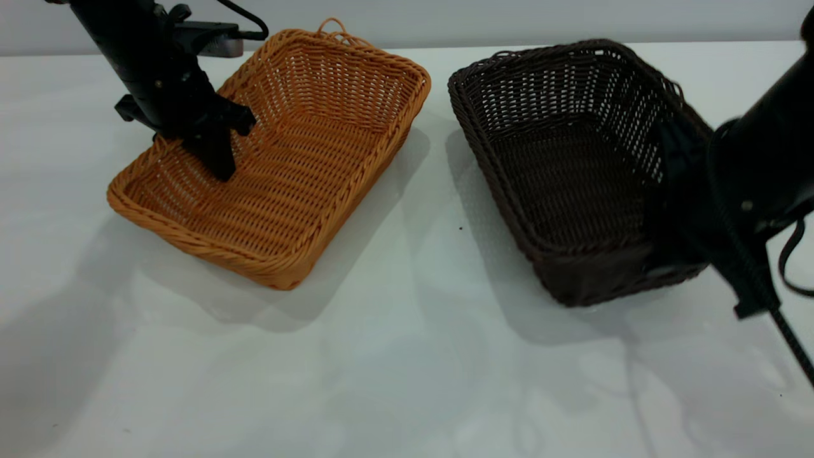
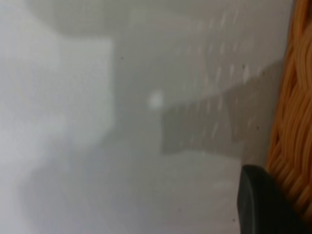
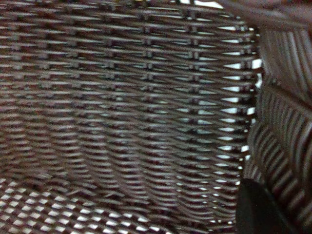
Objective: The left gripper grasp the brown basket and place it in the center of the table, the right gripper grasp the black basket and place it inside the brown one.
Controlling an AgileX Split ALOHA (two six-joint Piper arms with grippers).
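On the white tabletop (image 1: 394,356) two wicker baskets are set side by side, apart from each other, with a bare strip between them. At about ten o'clock in the exterior view the brown basket (image 1: 305,191) is seen lying askew, its long axis running from seven o'clock to one o'clock, with a small loop handle standing up at its far short end. The left tool (image 1: 213,152) is placed at the nine o'clock long wall of this basket, reaching down from the eleven o'clock corner of the view; one dark finger is seen inside the basket against the woven wall. In the left wrist view the braided orange rim (image 2: 292,126) is seen close beside a black fingertip (image 2: 261,202), with bare tabletop beyond it, so the wall appears to be straddled; whether the left tool is pressed onto the wall or only spread around it cannot be told. At about two o'clock the black basket (image 1: 559,165) is seen being lifted off the tabletop. The right tool (image 1: 683,210) is placed at the three o'clock wall of this basket, near its nearer corner, and is largely merged with the dark weave. In the right wrist view the inner weave (image 3: 126,112) fills the picture beside one black fingertip (image 3: 258,209); whether that tool is spread or pinching cannot be told.
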